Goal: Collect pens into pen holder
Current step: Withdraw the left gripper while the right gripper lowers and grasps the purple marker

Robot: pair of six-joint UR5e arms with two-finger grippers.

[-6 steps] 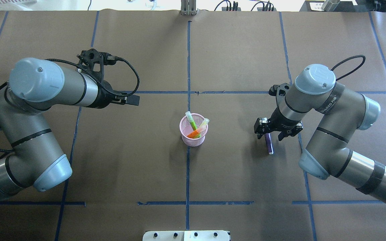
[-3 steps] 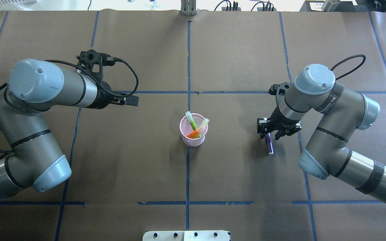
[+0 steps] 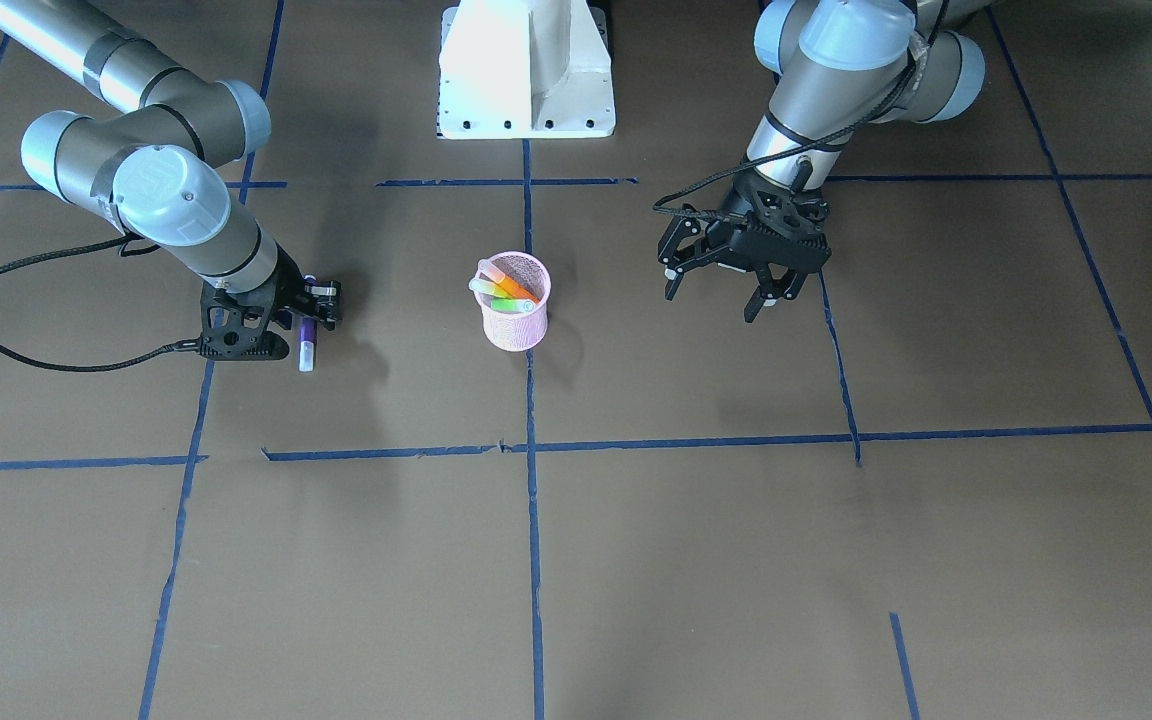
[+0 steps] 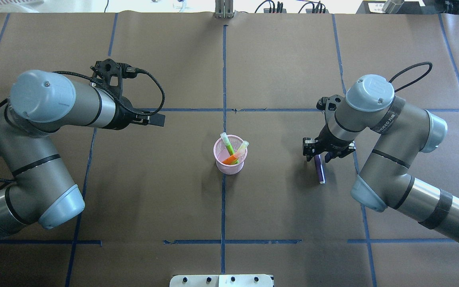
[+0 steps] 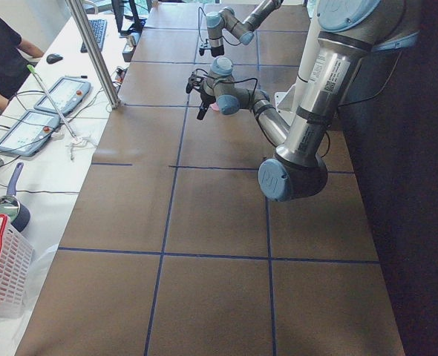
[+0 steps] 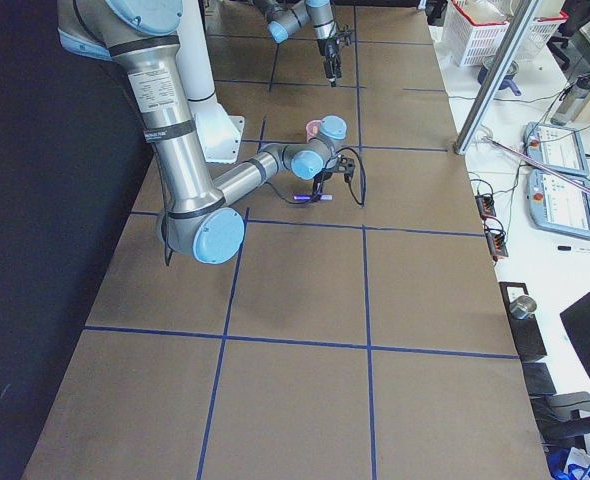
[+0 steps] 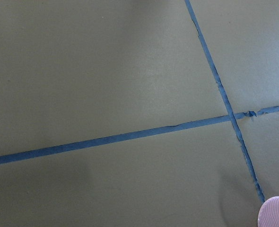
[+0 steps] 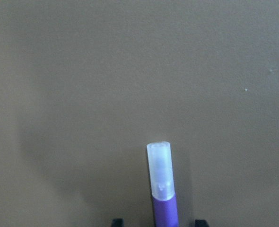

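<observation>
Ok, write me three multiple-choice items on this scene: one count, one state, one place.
1. How many pens stand in the pink pen holder?
A. one
B. three
C. five

2. The left gripper is:
A. open and empty
B. shut on a pen
C. shut on the pen holder

3. The purple pen lies:
A. in the pen holder
B. in the left gripper
C. on the table, between the fingers of the right gripper

Key:
1 B: a green, an orange and a yellowish one poke out of the mesh.
2 A: the front-facing view shows its fingers spread above bare table.
3 C: the right wrist view shows it flat, with a fingertip on either side.
</observation>
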